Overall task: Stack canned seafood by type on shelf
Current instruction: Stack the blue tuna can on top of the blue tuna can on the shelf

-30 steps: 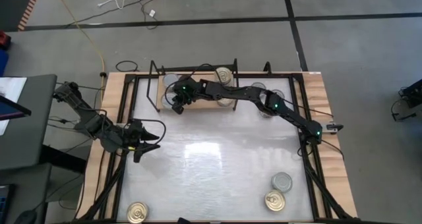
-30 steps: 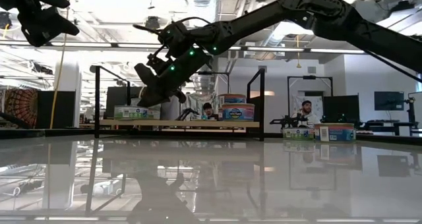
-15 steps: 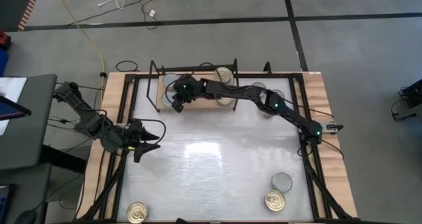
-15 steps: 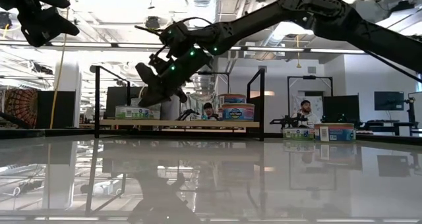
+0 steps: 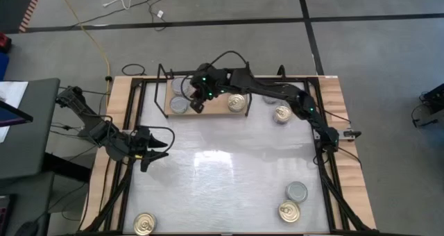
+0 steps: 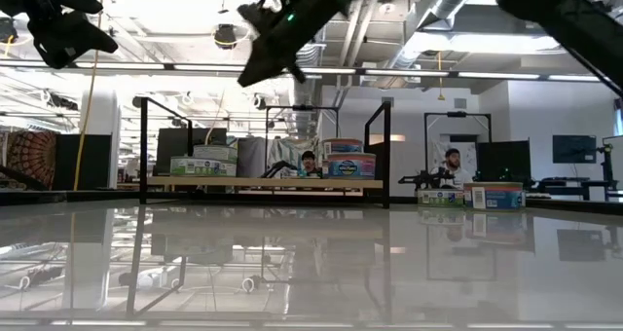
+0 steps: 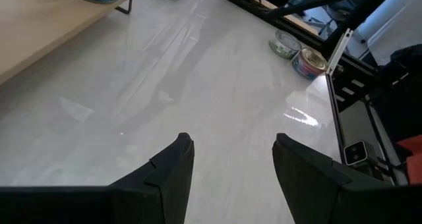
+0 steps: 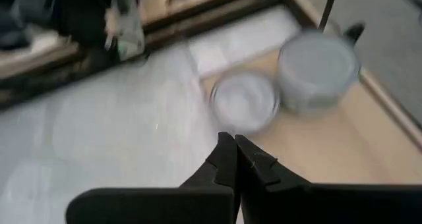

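The shelf (image 5: pixel 208 104) is a light wooden board in a black wire frame at the table's far side. On it stand two silver-topped cans (image 8: pixel 245 100) (image 8: pixel 318 69) at its left end and a gold-topped can (image 5: pixel 237 102) at its right end. My right gripper (image 8: pixel 234 145) hangs shut and empty high above the shelf's left part (image 6: pixel 255 73). My left gripper (image 7: pixel 231 151) stays open and empty over the table's left side (image 5: pixel 163 146).
Loose cans stand on the white table: a gold one (image 5: pixel 282 113) right of the shelf, a silver (image 5: pixel 297 191) and a gold (image 5: pixel 289 211) near the front right, and a gold one (image 5: pixel 143 224) at the front left. The table's middle is bare.
My right gripper has risen well above the shelf's left end and drawn slightly toward the table's right, still shut. The silver can that it hid in the high view now shows on the shelf.
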`<state>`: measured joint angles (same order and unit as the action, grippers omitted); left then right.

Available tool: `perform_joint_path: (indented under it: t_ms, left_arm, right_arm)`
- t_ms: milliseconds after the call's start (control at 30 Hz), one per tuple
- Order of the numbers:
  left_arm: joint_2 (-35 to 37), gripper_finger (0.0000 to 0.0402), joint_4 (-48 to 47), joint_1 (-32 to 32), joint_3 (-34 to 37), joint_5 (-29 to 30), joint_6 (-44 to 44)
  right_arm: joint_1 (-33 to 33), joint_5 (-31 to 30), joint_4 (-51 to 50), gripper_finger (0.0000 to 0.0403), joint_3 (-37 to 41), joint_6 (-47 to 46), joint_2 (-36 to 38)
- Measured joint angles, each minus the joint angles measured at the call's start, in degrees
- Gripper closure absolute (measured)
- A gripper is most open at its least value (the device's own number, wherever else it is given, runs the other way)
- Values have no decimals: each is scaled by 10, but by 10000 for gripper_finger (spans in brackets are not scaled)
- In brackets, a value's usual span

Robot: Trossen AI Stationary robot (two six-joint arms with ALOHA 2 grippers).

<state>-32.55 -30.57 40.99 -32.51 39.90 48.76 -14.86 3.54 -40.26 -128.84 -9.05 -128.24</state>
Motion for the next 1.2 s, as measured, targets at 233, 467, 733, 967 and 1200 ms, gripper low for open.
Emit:
perform_joint_path:
  t_ms: [233, 467, 733, 967, 1200]
  left_arm:
    - [-55, 205, 6, 0, 0, 2, 26]
    - [-122, 205, 10, 3, -20, -5, 77]
    - [-153, 205, 5, 11, -61, 2, 66]
    - [-154, 205, 5, 11, -63, 3, 71]
    - [-154, 205, 5, 11, -63, 13, 71]
  right_arm:
    - [65, -17, -199, 378, 1, 5, 28]
    - [153, -48, -270, 379, 1, -24, 31]
    - [246, -110, -301, 377, 3, -73, 35]
    - [285, -115, -244, 378, 139, -140, 57]
    - [313, -122, -78, 378, 435, -274, 226]
